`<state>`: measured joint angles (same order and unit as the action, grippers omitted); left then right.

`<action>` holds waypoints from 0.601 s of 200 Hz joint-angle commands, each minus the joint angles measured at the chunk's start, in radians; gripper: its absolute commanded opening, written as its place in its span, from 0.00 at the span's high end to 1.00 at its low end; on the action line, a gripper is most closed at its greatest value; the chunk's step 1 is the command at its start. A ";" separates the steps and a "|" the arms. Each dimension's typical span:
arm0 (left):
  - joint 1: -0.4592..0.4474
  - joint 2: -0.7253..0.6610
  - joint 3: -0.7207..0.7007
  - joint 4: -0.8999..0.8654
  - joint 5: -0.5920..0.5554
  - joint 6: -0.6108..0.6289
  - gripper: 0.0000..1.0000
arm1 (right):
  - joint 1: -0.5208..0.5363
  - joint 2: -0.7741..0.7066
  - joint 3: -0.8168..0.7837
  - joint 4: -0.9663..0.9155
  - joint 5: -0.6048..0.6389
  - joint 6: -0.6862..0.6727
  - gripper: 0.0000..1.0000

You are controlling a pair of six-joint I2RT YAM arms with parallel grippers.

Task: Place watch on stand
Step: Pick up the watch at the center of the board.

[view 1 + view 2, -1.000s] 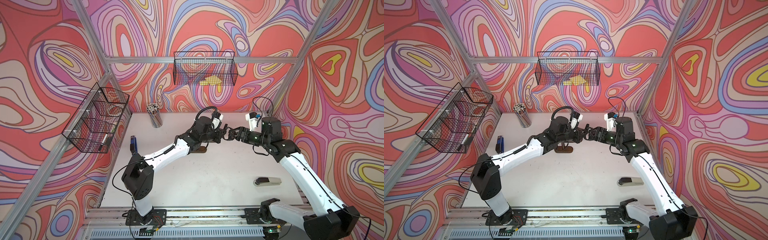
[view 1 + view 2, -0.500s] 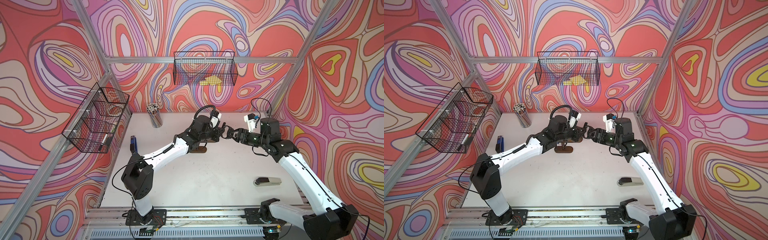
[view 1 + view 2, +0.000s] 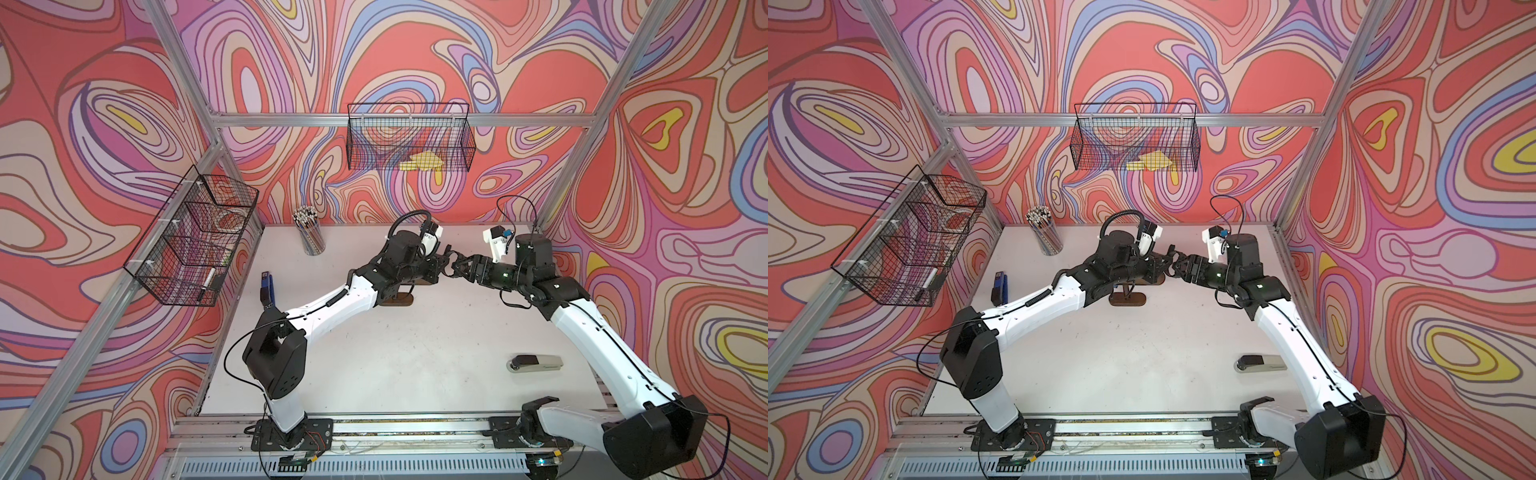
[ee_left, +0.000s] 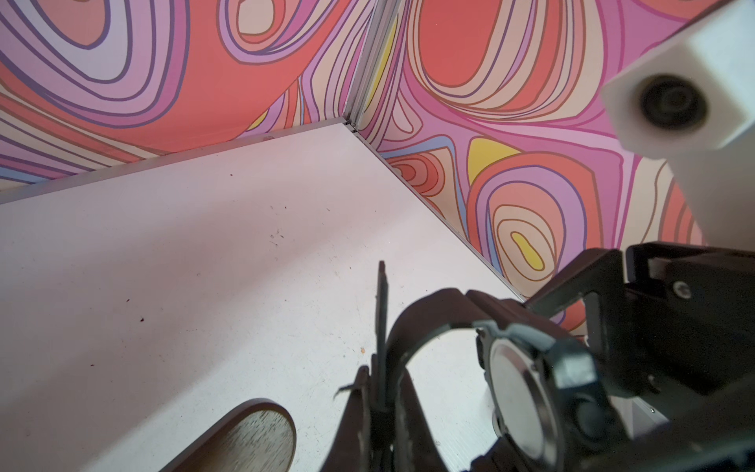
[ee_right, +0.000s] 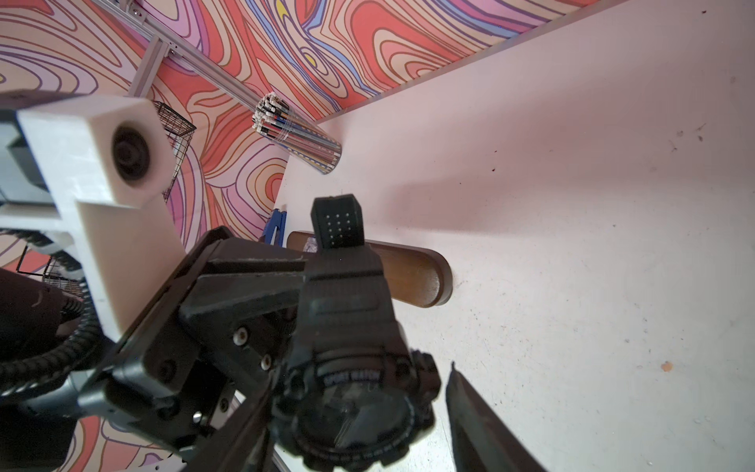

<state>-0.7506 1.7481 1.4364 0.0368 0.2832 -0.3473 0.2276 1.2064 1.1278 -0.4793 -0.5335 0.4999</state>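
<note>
Both wrists have crept slightly toward the left arm's side over the last second, and the two claws meet tip to tip as they did then, above the far middle of the surface (image 3: 415, 353). The left claw (image 3: 444, 266) is closed on the strap (image 5: 337, 222) of the black sport watch (image 5: 355, 404), and the strap's holed free end sticks out past the fingers. The right claw (image 3: 460, 266) has its jaws apart on either side of the watch's round case. In the right wrist view a sliver of surface shows between one finger (image 5: 470, 417) and the case, so I cannot tell whether it pinches the case. The watch hangs in the air between the claws, just beside the rounded end of the top bar (image 5: 412, 278) of the stand (image 3: 1127, 297), and not on it. The stand is upright on the surface beneath the left wrist, and its oval base and thin post show in both top views. A cup of pencils (image 3: 311, 235) stands near the back wall. A blue object (image 3: 267, 286) lies by the left edge, and a grey stapler (image 3: 534, 363) lies well apart near the right arm.
</note>
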 commanded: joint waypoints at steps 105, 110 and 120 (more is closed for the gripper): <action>0.008 -0.045 0.025 -0.012 -0.020 0.014 1.00 | -0.005 0.025 -0.013 0.006 0.021 -0.018 0.51; 0.008 -0.048 0.022 -0.014 -0.026 0.016 1.00 | -0.005 0.024 -0.014 0.006 0.028 -0.021 0.51; 0.008 -0.061 0.013 -0.014 -0.037 0.020 0.89 | -0.005 0.025 -0.013 0.000 0.041 -0.028 0.51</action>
<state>-0.7467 1.7477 1.4364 0.0242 0.2718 -0.3443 0.2279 1.2213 1.1263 -0.4603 -0.5457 0.4980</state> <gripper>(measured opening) 0.100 0.561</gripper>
